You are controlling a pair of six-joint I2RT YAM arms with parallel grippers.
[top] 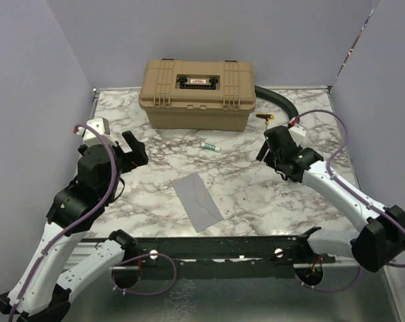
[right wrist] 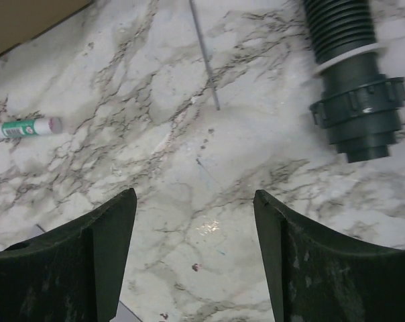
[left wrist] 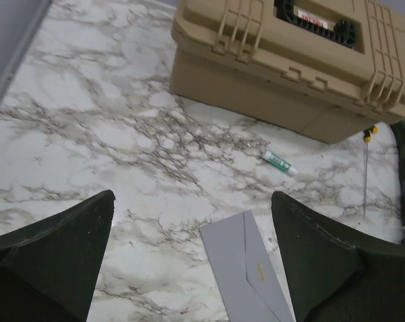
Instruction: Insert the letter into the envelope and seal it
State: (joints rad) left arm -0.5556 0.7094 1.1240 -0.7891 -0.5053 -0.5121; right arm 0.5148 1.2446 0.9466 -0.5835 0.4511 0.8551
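Envelope (left wrist: 246,275) near left gripper (left wrist: 192,198), jaws apart

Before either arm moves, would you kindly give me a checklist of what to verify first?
1. Left gripper open and empty: ok.
2. Right gripper open and empty: ok.
3. Envelope lying flat with nothing on it: ok.
4. Letter in view: not ok, no camera shows it.
5. Envelope open to take a letter: cannot tell.
6. Glue stick apart from the envelope: ok.
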